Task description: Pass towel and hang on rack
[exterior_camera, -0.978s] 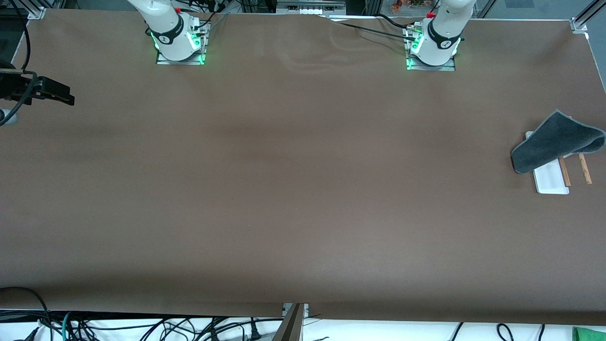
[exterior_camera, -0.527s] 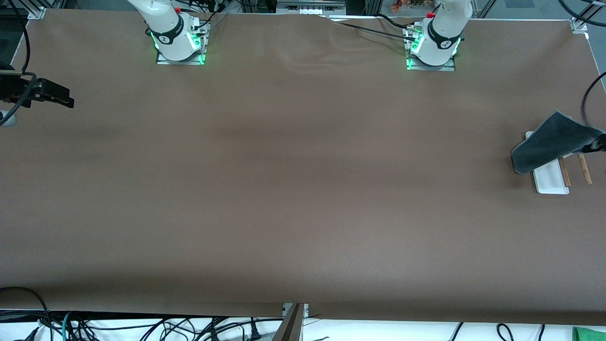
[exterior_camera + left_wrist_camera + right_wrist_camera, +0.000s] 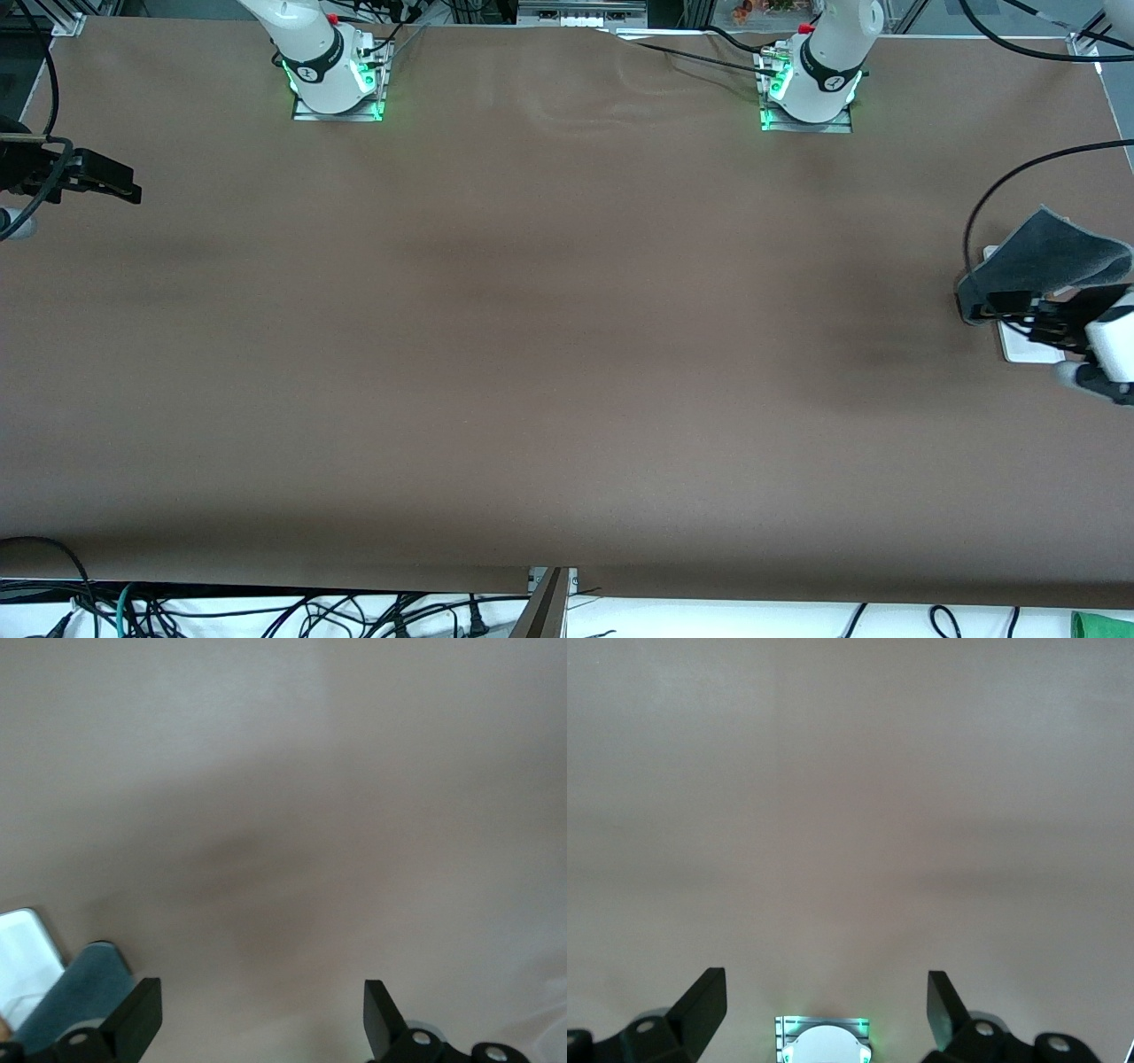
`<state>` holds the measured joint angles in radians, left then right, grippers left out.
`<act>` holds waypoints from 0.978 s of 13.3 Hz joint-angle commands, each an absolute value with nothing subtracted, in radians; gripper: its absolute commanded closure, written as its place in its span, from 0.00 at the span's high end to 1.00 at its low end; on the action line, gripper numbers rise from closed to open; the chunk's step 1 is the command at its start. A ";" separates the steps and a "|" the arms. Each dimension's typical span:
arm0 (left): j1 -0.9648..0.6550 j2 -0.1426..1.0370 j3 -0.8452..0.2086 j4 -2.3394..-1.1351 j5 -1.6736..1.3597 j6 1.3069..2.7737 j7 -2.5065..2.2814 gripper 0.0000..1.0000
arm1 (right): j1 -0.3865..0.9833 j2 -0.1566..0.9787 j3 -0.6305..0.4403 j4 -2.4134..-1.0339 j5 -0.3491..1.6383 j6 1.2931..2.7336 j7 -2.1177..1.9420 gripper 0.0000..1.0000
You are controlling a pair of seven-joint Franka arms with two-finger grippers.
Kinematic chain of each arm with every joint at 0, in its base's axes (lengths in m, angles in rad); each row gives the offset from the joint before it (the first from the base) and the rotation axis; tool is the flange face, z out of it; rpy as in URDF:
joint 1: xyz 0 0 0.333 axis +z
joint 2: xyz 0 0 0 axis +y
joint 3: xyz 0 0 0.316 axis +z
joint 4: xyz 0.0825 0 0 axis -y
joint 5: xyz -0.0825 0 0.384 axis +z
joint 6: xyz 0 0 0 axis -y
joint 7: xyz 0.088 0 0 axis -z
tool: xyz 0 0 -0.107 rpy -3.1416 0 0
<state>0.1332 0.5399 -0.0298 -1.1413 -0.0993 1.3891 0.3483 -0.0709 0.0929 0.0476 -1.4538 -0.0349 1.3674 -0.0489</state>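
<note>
towel (image 3: pixel 1041 257) draped on rack (image 3: pixel 1028 347), beside spread left fingers (image 3: pixel 133 1020)

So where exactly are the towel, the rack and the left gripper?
towel (image 3: pixel 1050 252): front view, middle of the grey cloth.
rack (image 3: pixel 1028 350): front view, bare white base.
left gripper (image 3: pixel 992 310): front view, between its open fingertips.

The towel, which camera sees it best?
The front view: the towel shows nearly whole, draped over the rack. The left wrist view catches only one bluish corner at its edge. The right wrist view shows none of it.
</note>
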 commanded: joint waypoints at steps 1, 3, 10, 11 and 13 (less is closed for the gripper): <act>0.022 0.430 0.005 -1.251 -0.069 1.403 0.209 1.00 | -0.066 0.100 0.046 -1.433 -0.044 1.365 -0.061 1.00; 0.015 0.292 0.005 -1.439 -0.067 1.497 0.083 1.00 | -0.066 0.100 0.046 -1.434 -0.044 1.365 -0.061 1.00; -0.066 -0.038 0.026 -1.817 -0.002 1.744 0.035 1.00 | -0.066 0.101 0.046 -1.433 -0.044 1.373 -0.061 1.00; -0.080 -0.055 0.029 -1.833 0.020 1.778 0.028 1.00 | -0.067 0.103 0.046 -1.433 -0.044 1.373 -0.061 1.00; -0.083 -0.066 0.029 -1.847 0.038 1.801 -0.015 1.00 | -0.067 0.107 0.046 -1.431 -0.044 1.373 -0.063 1.00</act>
